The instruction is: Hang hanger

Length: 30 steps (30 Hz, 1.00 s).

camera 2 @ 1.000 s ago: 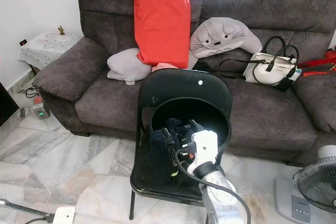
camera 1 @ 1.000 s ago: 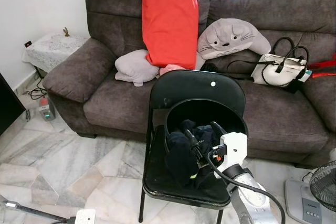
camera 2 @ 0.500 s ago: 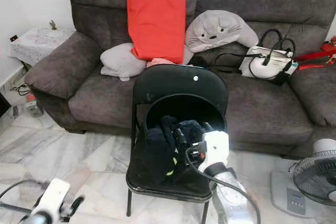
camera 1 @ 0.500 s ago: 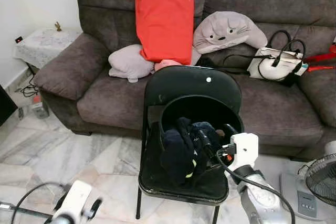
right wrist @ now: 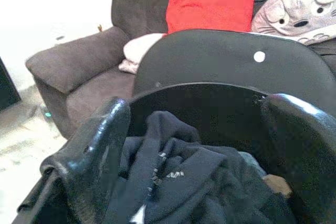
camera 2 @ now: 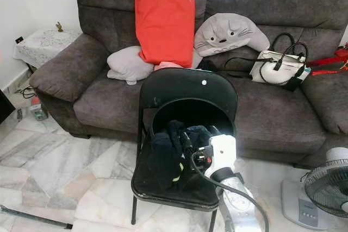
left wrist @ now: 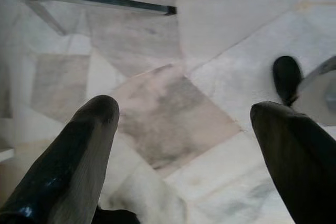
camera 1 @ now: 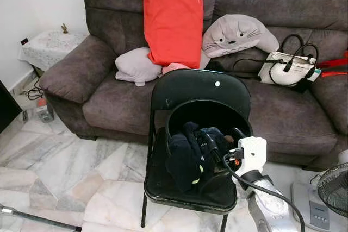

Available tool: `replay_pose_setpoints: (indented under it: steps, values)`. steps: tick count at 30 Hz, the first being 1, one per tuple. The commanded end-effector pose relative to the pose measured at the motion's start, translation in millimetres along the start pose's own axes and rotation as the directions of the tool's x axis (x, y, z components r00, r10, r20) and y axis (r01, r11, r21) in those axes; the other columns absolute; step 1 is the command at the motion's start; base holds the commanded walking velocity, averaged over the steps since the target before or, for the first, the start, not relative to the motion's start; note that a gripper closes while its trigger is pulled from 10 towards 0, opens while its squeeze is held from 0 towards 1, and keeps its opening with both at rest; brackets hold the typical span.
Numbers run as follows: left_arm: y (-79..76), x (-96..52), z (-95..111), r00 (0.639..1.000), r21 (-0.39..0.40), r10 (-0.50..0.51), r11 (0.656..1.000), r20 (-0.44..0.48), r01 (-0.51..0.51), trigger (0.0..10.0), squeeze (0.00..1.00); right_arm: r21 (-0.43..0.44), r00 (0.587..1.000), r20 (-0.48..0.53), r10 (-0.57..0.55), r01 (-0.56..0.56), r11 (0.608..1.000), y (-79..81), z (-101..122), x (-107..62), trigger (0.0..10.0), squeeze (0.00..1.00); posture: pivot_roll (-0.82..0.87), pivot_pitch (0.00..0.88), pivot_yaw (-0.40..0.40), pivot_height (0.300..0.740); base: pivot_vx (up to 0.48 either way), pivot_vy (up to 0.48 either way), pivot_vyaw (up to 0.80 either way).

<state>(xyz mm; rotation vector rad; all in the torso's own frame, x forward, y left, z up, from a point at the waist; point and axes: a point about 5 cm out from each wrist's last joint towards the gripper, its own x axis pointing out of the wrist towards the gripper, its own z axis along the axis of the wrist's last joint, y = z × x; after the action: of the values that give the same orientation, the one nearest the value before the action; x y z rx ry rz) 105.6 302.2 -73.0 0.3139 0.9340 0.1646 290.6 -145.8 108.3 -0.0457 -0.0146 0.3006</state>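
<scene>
Right gripper (camera 1: 217,148) sits spread wide over the dark clothing (camera 1: 187,153) heaped in a black bucket (camera 1: 209,115) on the black folding chair (camera 1: 198,88); its fingers (right wrist: 97,150) straddle the pile without clamping anything. I see the chair blocking the way to the brown sofa (camera 1: 81,71), which carries a red cushion (camera 1: 174,17), a grey plush pillow (camera 1: 239,33) and a white handbag (camera 1: 288,69); a fan (camera 1: 333,191) stands at my right. Half a second ago my left gripper showed low in the eye view; now it points at marble floor (left wrist: 157,114), fingers (left wrist: 79,156) apart. I cannot make out a hanger in the pile.
</scene>
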Motion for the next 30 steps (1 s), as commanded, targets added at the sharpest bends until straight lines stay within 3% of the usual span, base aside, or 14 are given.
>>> replay_pose_setpoints:
  steps: [1, 2, 3, 6, 9, 12, 17, 21, 24, 29, 30]
  values:
    - [-3.4, 1.5, 2.1, 1.000, -0.004, -0.004, 1.000, -0.004, 0.004, 10.0, 0.00, -0.033, 0.995, -0.094, -0.026, 0.023, 0.999, -2.0, -12.1, 1.4, 10.0, 0.00, -0.07, 0.040, 0.003, 0.740, 0.000, 0.000, 0.00]
    - [-10.5, 4.7, 10.2, 1.000, -0.013, -0.014, 1.000, 0.021, 0.015, 10.0, 0.00, -0.099, 0.978, -0.201, -0.059, 0.040, 0.994, -4.6, -29.3, 0.3, 10.0, 0.00, -0.07, 0.032, 0.001, 0.740, 0.000, 0.000, 0.00]
    - [-14.9, 6.4, 15.2, 0.999, -0.010, -0.026, 1.000, 0.038, 0.026, 10.0, 0.00, -0.105, 0.974, -0.217, -0.065, 0.042, 0.994, -4.8, -33.5, -0.2, 10.0, 0.00, -0.07, 0.032, 0.001, 0.740, 0.000, 0.000, 0.00]
    - [-23.3, 9.7, 25.7, 0.997, -0.010, -0.043, 0.999, 0.071, 0.044, 10.0, 0.00, -0.055, 0.984, -0.171, -0.054, 0.045, 0.998, -2.0, -27.7, 2.3, 10.0, 0.00, -0.06, 0.029, 0.002, 0.740, 0.000, 0.000, 0.00]
    - [-26.3, 11.6, 32.4, 0.995, -0.026, -0.044, 0.999, 0.092, 0.046, 10.0, 0.00, -0.085, 0.993, -0.117, 0.005, -0.015, 0.996, 5.5, -16.2, 6.2, 10.0, 0.00, -0.08, 0.023, 0.007, 0.740, 0.000, 0.000, 0.00]
    - [-30.5, 12.1, 32.7, 0.995, -0.021, -0.052, 0.998, 0.086, 0.054, 10.0, 0.00, -0.031, 0.994, -0.100, 0.049, -0.053, 0.998, 12.1, -13.5, 6.5, 10.0, 0.00, -0.08, 0.015, 0.007, 0.740, 0.000, 0.000, 0.00]
    - [-31.5, 10.7, 27.9, 0.996, -0.019, -0.059, 0.998, 0.070, 0.061, 10.0, 0.00, 0.141, 0.982, -0.112, 0.150, -0.134, 0.981, 23.9, -11.3, 7.3, 10.0, 0.00, -0.08, 0.007, 0.006, 0.740, 0.000, 0.000, 0.00]
    - [-30.0, 9.5, 23.2, 0.997, -0.024, -0.059, 0.998, 0.056, 0.061, 10.0, 0.00, 0.041, 0.925, -0.288, 0.250, -0.249, 0.968, 29.9, -30.0, 1.5, 10.0, 0.00, -0.08, 0.006, 0.005, 0.740, 0.000, 0.000, 0.00]
    - [-30.1, 10.0, 24.2, 0.997, -0.026, -0.058, 0.998, 0.056, 0.060, 10.0, 0.00, 0.010, 0.897, -0.322, 0.304, -0.318, 0.948, 27.1, -31.3, -2.2, 10.0, 0.00, -0.08, 0.032, -0.002, 0.740, 0.000, 0.000, 0.00]
    - [-31.7, 10.9, 26.6, 0.997, -0.033, -0.057, 0.998, 0.060, 0.059, 10.0, 0.00, -0.018, 0.887, -0.353, 0.298, -0.324, 0.946, 23.5, -31.9, -6.7, 10.0, 0.00, -0.08, 0.048, -0.006, 0.740, 0.000, 0.000, 0.00]
    - [-32.6, 11.0, 26.4, 0.997, -0.035, -0.057, 0.998, 0.056, 0.059, 10.0, 0.00, -0.076, 0.879, -0.381, 0.286, -0.339, 0.938, 22.0, -32.7, -8.6, 10.0, 0.00, -0.08, 0.052, -0.004, 0.740, 0.000, 0.000, 0.00]
